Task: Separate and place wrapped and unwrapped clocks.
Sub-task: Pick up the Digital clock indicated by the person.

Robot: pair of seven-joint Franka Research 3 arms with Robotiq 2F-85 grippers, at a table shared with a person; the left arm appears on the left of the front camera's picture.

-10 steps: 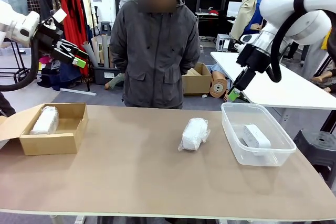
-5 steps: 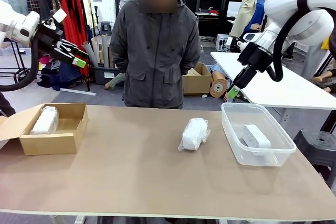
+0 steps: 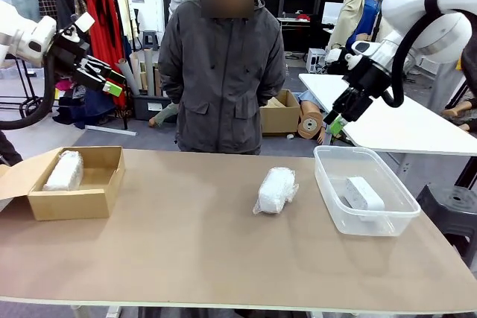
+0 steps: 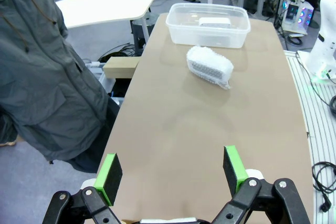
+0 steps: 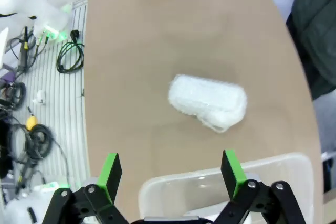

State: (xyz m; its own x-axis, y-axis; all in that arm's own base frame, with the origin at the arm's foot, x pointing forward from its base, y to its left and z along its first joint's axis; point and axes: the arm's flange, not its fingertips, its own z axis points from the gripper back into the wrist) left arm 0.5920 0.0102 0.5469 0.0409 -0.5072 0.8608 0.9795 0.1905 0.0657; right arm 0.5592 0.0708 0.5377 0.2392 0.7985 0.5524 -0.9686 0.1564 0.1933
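Crinkly white plastic wrap covers two of the three clocks. The first, wrapped clock A (image 3: 276, 188), lies on the bare brown table (image 3: 186, 251) near its middle. It is just left of the clear tub (image 3: 326, 178) and not touching it. The second, wrapped clock B (image 3: 64, 170), lies inside the open cardboard box (image 3: 74, 203) at the table's left end, along the box's left wall. The bare white clock (image 3: 364, 194) lies in the tub at the right end.

The left gripper (image 4: 172, 170) is raised well above the table's left end, jaws spread wide, nothing between the green pads. The right gripper (image 5: 170, 172) is held high near the tub's far left corner, jaws equally wide, empty. Its wrist view looks down on wrapped clock A and the tub rim.

A person (image 3: 220, 72) in a dark grey jacket stands at the far side, behind the table's middle.
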